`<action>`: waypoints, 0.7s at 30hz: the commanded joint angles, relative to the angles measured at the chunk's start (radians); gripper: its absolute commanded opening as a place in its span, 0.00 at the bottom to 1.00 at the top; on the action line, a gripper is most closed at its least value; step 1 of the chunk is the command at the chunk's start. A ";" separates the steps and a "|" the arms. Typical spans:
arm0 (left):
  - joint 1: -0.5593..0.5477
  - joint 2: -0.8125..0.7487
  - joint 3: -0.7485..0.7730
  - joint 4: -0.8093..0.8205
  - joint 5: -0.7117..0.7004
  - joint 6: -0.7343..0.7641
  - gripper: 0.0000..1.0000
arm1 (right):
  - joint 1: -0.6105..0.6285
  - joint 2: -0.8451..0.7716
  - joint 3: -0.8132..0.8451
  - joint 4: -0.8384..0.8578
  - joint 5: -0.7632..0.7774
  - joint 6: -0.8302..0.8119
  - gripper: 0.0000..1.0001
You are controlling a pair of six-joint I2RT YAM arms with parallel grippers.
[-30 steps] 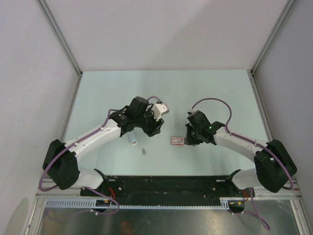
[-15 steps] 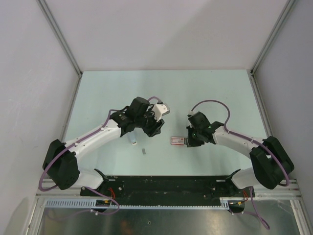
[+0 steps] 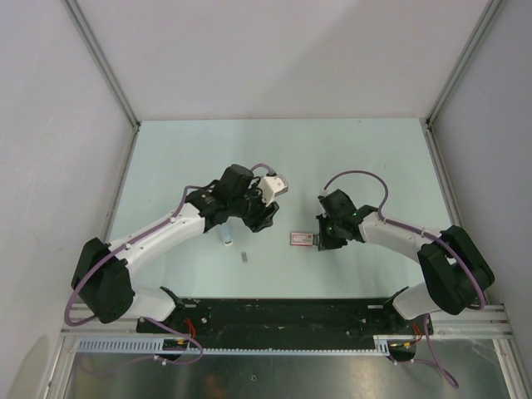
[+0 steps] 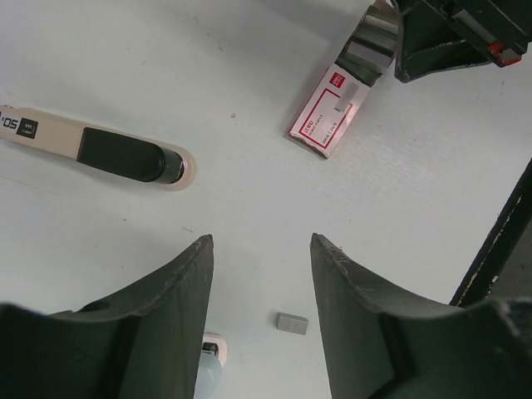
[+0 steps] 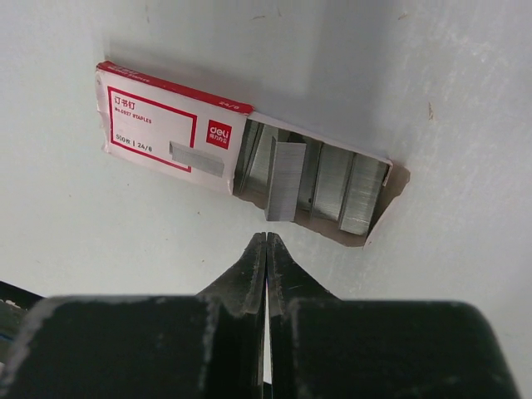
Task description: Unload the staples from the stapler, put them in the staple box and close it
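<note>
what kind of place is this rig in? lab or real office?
Likely a lab test cell: white enclosure walls on metal posts, a pale tabletop, and a black mounting rail.

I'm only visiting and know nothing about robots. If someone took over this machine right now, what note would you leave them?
Left gripper: open, empty, above the table.
Right gripper: shut, holding nothing, tips at the open end of the staple box.
Stapler: on the table, near the left gripper, not held.
Staples: one short grey strip lies loose beside the stapler.
Done: that strip seems to be out.
To do: the pictures do not show whether the stapler is empty; check it.
</note>
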 commanded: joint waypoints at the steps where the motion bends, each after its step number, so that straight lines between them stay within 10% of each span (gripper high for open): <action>1: -0.008 -0.043 -0.009 0.017 0.005 0.064 0.55 | -0.009 0.014 0.001 0.031 -0.017 -0.018 0.00; 21: -0.013 -0.051 -0.019 0.017 0.007 0.064 0.55 | -0.020 0.049 0.040 0.061 -0.035 -0.031 0.00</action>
